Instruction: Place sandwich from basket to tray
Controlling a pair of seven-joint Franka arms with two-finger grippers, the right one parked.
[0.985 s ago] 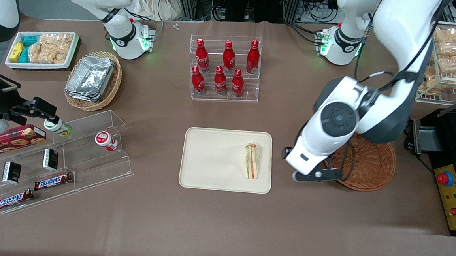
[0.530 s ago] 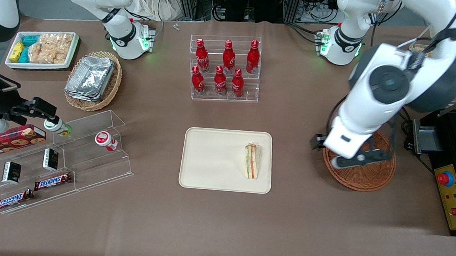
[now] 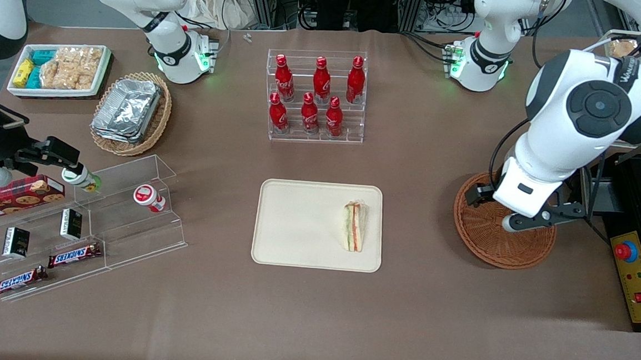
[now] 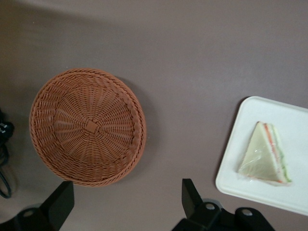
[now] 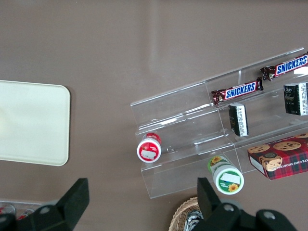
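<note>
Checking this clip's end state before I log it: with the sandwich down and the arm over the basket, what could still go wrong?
The sandwich lies on the tray close to the rim nearest the basket, so a nudge could push it off. The gripper, open and empty, hangs above the basket; a low move might catch the wicker rim and drag it.

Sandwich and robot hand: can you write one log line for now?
sandwich: on tray | basket: empty | gripper: open, above basket, holding nothing
</note>
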